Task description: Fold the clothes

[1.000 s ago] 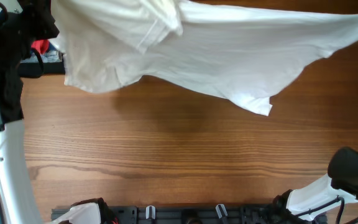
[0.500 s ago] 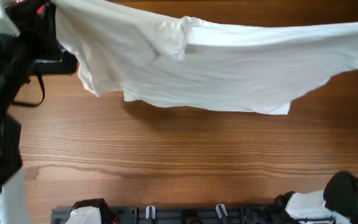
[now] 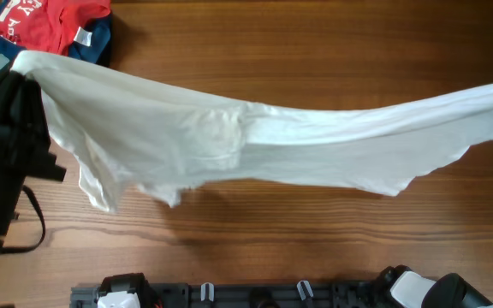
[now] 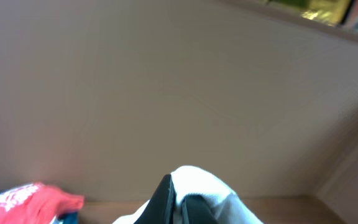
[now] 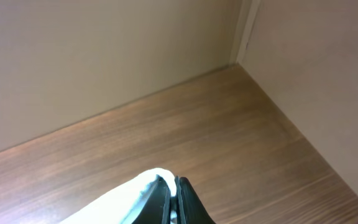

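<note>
The white garment [image 3: 255,141] hangs stretched in the air across the whole table in the overhead view, with its lower edge sagging toward the wood. No black print or label shows. My left gripper [image 4: 178,198] is shut on the garment's left end [image 4: 210,186], at the left edge of the overhead view [image 3: 26,68]. My right gripper [image 5: 173,186] is shut on the right end [image 5: 138,190]; the gripper itself is out of the overhead view, past the right edge.
A red and blue pile of clothes [image 3: 45,26] lies at the back left corner; it also shows in the left wrist view [image 4: 27,199]. A black rail [image 3: 255,295] runs along the front edge. Walls [image 5: 104,62] stand behind the wooden table [image 3: 272,239].
The stretched garment has moved toward the front of the table and risen higher. The left arm moved forward with it, uncovering the red pile at the back left.
</note>
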Robot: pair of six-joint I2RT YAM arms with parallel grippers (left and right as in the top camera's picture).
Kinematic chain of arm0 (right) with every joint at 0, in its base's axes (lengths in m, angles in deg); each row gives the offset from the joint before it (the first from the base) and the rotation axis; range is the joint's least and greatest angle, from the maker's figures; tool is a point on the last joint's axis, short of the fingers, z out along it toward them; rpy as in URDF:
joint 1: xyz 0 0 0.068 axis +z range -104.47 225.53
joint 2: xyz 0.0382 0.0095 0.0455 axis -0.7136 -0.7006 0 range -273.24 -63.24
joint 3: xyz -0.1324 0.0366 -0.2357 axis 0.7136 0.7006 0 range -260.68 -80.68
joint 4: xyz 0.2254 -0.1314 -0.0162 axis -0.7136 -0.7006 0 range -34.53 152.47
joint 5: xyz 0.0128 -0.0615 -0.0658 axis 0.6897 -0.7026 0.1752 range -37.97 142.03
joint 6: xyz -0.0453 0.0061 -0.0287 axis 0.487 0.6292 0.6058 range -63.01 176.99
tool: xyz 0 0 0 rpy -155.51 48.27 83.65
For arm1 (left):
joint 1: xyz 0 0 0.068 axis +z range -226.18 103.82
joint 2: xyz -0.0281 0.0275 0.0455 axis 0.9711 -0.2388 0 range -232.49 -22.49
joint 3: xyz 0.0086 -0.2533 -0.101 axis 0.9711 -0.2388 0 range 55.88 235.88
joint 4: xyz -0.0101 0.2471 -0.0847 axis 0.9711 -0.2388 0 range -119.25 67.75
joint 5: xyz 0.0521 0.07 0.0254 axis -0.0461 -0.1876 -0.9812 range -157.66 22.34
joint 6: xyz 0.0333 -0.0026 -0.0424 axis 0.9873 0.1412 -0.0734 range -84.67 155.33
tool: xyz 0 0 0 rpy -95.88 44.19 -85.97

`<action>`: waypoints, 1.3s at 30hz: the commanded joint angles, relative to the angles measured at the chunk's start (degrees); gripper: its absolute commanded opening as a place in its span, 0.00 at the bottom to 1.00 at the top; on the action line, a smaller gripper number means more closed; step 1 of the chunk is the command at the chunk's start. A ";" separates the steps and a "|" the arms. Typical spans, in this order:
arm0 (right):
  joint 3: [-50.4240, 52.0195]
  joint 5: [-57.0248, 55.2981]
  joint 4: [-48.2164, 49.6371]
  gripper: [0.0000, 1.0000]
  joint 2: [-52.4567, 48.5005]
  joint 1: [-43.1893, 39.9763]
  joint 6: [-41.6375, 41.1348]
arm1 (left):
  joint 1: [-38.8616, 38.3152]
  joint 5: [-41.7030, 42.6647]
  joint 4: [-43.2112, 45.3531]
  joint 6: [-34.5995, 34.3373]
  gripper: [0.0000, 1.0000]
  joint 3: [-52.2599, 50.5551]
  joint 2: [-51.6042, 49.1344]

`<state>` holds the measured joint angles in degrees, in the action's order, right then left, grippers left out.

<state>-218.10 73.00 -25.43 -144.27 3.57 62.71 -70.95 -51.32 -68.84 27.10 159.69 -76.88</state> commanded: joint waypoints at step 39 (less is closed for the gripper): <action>-0.68 -9.44 46.45 0.04 -66.75 24.11 -4.39 | -6.10 -9.31 30.49 0.44 0.04 0.13 -72.50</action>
<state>-218.58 65.00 19.75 -208.71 27.86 59.37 -77.05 -59.35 -40.07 27.10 159.56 -148.66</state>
